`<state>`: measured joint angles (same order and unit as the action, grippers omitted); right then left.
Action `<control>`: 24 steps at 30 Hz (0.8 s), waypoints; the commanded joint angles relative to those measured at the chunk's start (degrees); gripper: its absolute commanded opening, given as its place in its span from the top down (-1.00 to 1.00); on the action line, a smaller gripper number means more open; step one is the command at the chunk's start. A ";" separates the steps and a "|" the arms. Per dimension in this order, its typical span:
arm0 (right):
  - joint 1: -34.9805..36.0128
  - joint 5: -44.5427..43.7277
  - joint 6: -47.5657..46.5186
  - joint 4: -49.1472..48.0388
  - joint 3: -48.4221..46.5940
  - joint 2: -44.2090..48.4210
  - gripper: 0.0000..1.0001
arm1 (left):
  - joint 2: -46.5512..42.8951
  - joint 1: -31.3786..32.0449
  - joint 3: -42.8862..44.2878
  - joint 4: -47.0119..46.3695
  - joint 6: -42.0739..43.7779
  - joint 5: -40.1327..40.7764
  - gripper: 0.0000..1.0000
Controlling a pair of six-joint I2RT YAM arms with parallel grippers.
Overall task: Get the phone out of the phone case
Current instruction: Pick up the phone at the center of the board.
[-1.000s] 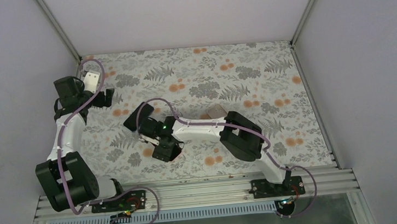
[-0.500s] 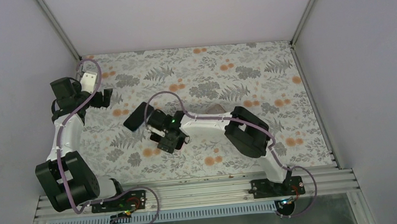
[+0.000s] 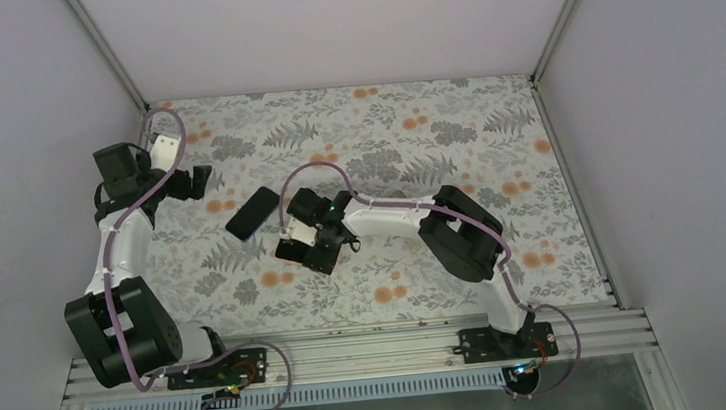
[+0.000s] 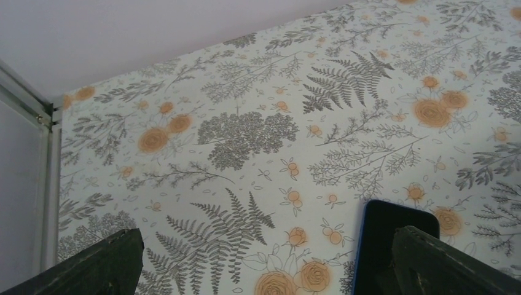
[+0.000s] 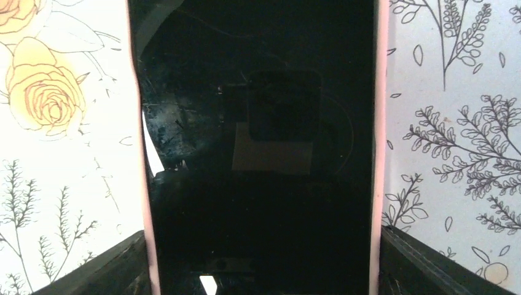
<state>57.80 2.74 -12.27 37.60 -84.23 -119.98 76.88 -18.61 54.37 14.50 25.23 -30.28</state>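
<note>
A phone (image 5: 258, 123) with a black screen and a thin pink rim fills the right wrist view. My right gripper (image 5: 261, 261) has a finger against each long edge, holding it low over the floral mat. From above, that gripper (image 3: 315, 253) is a dark block at mid-table and the pink rim does not show. I cannot tell whether the rim is the case. A second dark slab with a blue edge (image 3: 252, 213) lies flat to the left, also seen as the blue-edged slab (image 4: 387, 227). My left gripper (image 3: 194, 181) is open and empty, as the left gripper (image 4: 264, 261) shows in its wrist view.
The floral mat (image 3: 495, 152) covers the table, with metal frame posts (image 3: 554, 36) and grey walls around it. The right arm's elbow (image 3: 463, 241) stands over the mat's right middle. A mat edge and frame rail (image 4: 52, 160) lie left of the left gripper.
My right gripper has moved right and slightly away from the near edge, leaving the blue-edged slab uncovered. A pinkish thing seen earlier behind the right forearm is now mostly hidden. The left arm barely moved.
</note>
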 commanded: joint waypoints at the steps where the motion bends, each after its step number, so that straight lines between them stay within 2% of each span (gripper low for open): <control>1: 0.75 -1.21 -5.47 5.63 3.50 -4.54 -0.48 | -0.34 -0.37 1.17 1.45 1.75 -4.34 -1.00; 3: 0.73 -3.32 -5.56 5.22 3.43 -5.33 -0.23 | 0.63 -0.23 2.20 3.45 2.71 -6.00 -1.00; 6: 0.73 -5.78 -5.64 3.11 4.50 -4.68 -0.07 | 1.94 -0.29 3.61 6.74 4.56 -7.58 -1.00; 10: 0.25 -5.95 -5.17 0.35 5.18 -1.50 -0.04 | 3.46 -0.24 5.11 11.50 6.97 -12.31 -1.00; 16: -2.75 -3.23 -4.40 -0.53 0.90 4.89 -0.01 | 11.53 3.27 12.00 27.31 12.27 -19.74 -1.00; 24: -6.03 -4.17 -3.91 -0.25 -6.01 6.12 -0.01 | 22.63 8.88 18.88 36.87 13.35 -24.65 -1.00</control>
<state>52.64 -0.14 -16.34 38.76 -85.30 -117.43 95.35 -12.14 69.47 44.34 36.82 -50.15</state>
